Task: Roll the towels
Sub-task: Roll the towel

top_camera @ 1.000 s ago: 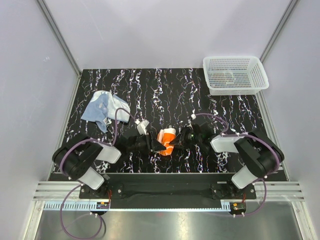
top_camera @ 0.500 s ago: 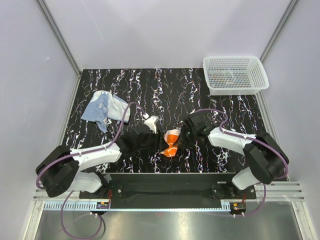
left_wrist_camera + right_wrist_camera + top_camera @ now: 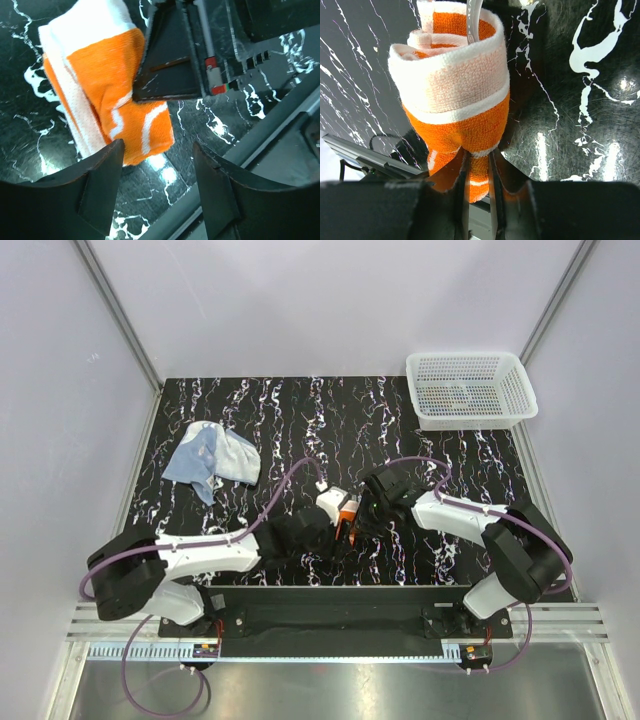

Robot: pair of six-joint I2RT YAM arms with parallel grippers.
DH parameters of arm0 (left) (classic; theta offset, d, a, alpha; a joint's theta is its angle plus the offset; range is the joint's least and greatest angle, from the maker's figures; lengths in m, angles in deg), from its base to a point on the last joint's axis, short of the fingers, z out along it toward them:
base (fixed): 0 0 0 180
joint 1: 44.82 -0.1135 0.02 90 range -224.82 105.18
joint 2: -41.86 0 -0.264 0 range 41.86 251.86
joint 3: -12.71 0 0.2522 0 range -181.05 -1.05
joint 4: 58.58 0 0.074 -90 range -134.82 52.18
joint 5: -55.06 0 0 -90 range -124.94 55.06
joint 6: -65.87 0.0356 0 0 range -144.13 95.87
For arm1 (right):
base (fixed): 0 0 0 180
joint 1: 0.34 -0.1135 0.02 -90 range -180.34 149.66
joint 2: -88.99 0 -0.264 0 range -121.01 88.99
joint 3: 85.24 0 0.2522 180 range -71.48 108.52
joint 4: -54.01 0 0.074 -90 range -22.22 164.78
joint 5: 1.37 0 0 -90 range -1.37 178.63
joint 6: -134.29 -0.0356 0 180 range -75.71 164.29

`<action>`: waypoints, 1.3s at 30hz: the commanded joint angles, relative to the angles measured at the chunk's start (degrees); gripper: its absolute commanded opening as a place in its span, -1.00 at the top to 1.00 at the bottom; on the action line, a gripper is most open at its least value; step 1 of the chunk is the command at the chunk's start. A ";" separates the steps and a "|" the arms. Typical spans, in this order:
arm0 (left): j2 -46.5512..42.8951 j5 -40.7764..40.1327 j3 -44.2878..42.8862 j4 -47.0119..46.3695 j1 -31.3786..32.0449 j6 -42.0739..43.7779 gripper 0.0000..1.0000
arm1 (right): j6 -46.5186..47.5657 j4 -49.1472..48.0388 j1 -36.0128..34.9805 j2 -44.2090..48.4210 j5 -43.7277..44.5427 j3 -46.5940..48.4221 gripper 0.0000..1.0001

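The orange towel [image 3: 451,90], with white bands, is partly rolled into a loop. It hangs over the black marbled table [image 3: 300,420], with my right gripper [image 3: 477,172] shut on its lower end. In the top view only a bit of the orange towel [image 3: 347,510] shows between the two wrists. My left gripper [image 3: 157,172] is open. The orange towel [image 3: 100,85] lies just beyond its left finger [image 3: 97,180], with nothing between the jaws. The pale blue-grey towel [image 3: 212,454] lies crumpled and unrolled at the table's left.
A white mesh basket [image 3: 470,390] stands at the back right corner. The table's front metal rail [image 3: 260,145] runs close under the left gripper. Grey walls close in both sides and the back.
The left gripper has opened wider and come off the orange towel. Its arm has reached further right and toward the front. The right gripper still grips the towel, which has shifted slightly.
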 commanded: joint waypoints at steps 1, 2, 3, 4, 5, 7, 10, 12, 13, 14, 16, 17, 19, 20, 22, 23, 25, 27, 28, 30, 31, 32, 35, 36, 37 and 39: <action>2.72 -4.57 -3.02 -0.37 1.76 2.33 -0.25 | 0.29 3.83 -0.90 -0.74 1.70 1.70 1.00; 3.25 -4.83 -3.02 -0.81 2.03 2.42 -0.25 | 0.20 3.92 -0.90 -0.74 1.69 1.88 1.00; 3.69 -5.01 -3.11 -0.81 2.29 2.42 -0.26 | 0.29 4.18 -0.90 -0.65 1.61 2.05 1.00; 4.22 -5.45 -3.46 -0.81 2.73 2.25 -0.26 | 0.29 4.19 -0.90 -0.57 1.61 2.05 1.00; 5.27 -6.15 -3.55 -0.64 2.82 2.16 -0.25 | 0.29 4.27 -0.99 -0.30 1.61 2.14 1.00; 6.15 -6.94 -4.16 -0.03 3.17 2.16 -0.26 | 0.29 4.54 -0.90 -0.04 1.52 2.23 1.00; 8.17 -9.05 -4.69 1.03 3.26 1.63 -0.25 | 0.29 4.89 -0.90 0.31 1.26 2.32 1.00; 9.49 -10.63 -4.87 1.21 3.26 1.46 -0.24 | 0.29 4.98 -0.99 0.93 1.08 2.49 1.00; 9.85 -10.90 -4.87 1.21 3.26 1.46 -0.23 | 0.29 5.06 -0.99 0.93 0.99 2.49 1.00; 10.72 -11.16 -4.96 1.21 3.26 1.28 -0.22 | 0.29 4.89 -0.99 1.19 0.56 2.32 1.00; 11.34 -11.25 -5.04 1.12 3.26 1.28 -0.15 | 0.20 4.80 -1.08 1.28 0.11 2.32 0.99; 11.78 -11.34 -5.22 1.12 3.26 1.19 -0.12 | 0.20 4.80 -1.08 1.19 -0.15 2.32 0.99; 12.57 -11.43 -5.48 0.95 3.26 1.19 0.02 | -0.06 4.45 -1.34 1.28 -0.94 2.32 0.98; 12.75 -11.34 -5.48 0.94 3.26 1.19 0.09 | -0.15 4.36 -1.51 1.45 -1.12 2.32 0.97; 12.84 -11.25 -5.48 0.51 3.18 1.19 0.34 | -0.50 4.19 -1.78 1.72 -1.64 2.23 0.97; 12.84 -11.17 -5.40 0.33 3.26 1.19 0.42 | -0.33 4.27 -1.87 1.89 -1.73 2.23 0.96; 12.66 -10.99 -5.05 -0.20 3.26 1.19 0.65 | -0.41 4.19 -1.87 2.07 -1.91 2.06 0.95; 12.57 -10.81 -4.87 -0.37 3.26 1.28 0.77 | -0.41 4.36 -1.87 2.51 -1.82 2.05 0.93; 12.49 -10.55 -4.78 -0.46 3.26 1.28 0.81 | -0.41 4.53 -1.87 2.60 -1.73 1.97 0.91; 11.96 -10.46 -4.43 -0.64 3.17 1.28 0.88 | -0.15 5.41 -1.87 3.21 -1.12 2.32 0.78; 11.70 -10.03 -3.91 -1.07 3.17 1.19 0.89 | 0.20 5.68 -1.87 3.30 -0.94 2.75 0.71; 11.26 -9.76 -3.73 -1.16 3.09 1.19 0.91 | 0.38 6.11 -1.95 3.56 -0.25 3.11 0.51; 10.47 -8.44 -2.67 -1.95 2.91 1.02 0.92 | 1.26 9.36 -1.87 4.00 1.16 5.48 0.21; 10.12 -8.18 -2.41 -2.13 2.82 0.93 0.94 | 1.43 10.68 -1.78 4.27 2.04 6.00 0.01; 9.85 -7.65 -2.15 -2.39 2.65 0.84 0.93 | 1.87 11.30 -1.87 4.53 2.39 7.05 -0.07; 9.32 -7.30 -1.62 -2.57 2.30 0.49 0.94 | 2.40 13.05 -1.87 5.06 3.71 8.11 -0.30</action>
